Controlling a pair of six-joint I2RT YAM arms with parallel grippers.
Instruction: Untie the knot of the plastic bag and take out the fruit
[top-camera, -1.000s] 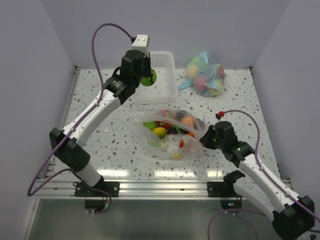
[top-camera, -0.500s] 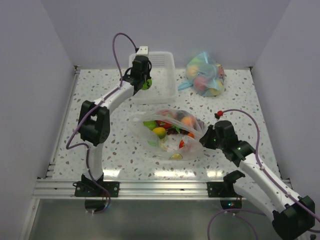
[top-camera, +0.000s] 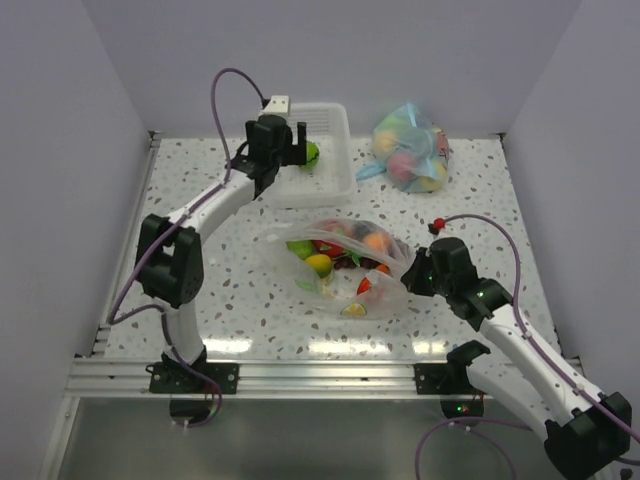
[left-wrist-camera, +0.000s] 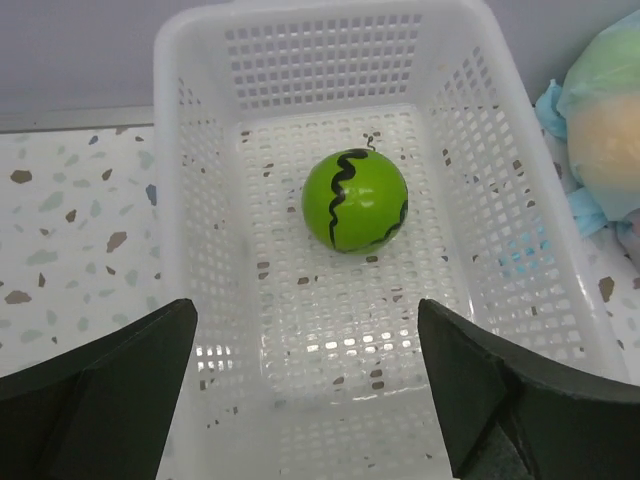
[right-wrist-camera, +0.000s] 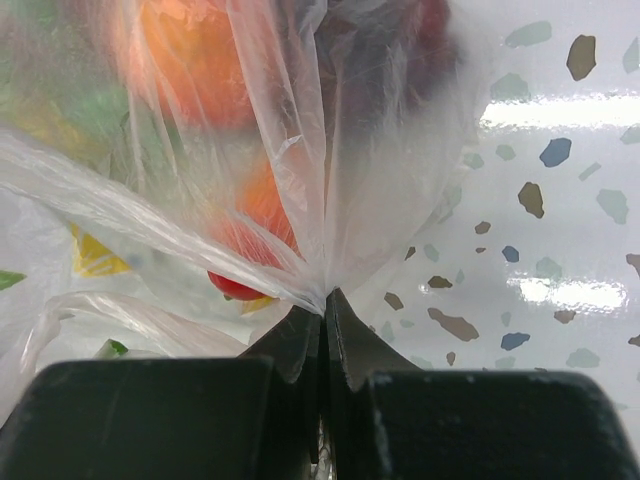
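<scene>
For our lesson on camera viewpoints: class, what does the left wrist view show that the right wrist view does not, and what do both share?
Only the left wrist view: a white basket holding a green striped ball, a blue-tinted bag beside it, jaws wide open. Only the right wrist view: the clear plastic bag pinched between shut jaws, fruit blurred inside. Both: the speckled table.

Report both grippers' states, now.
Left gripper: open, empty, above the basket, where a green ball lies.
Right gripper: shut on the bag.
</scene>
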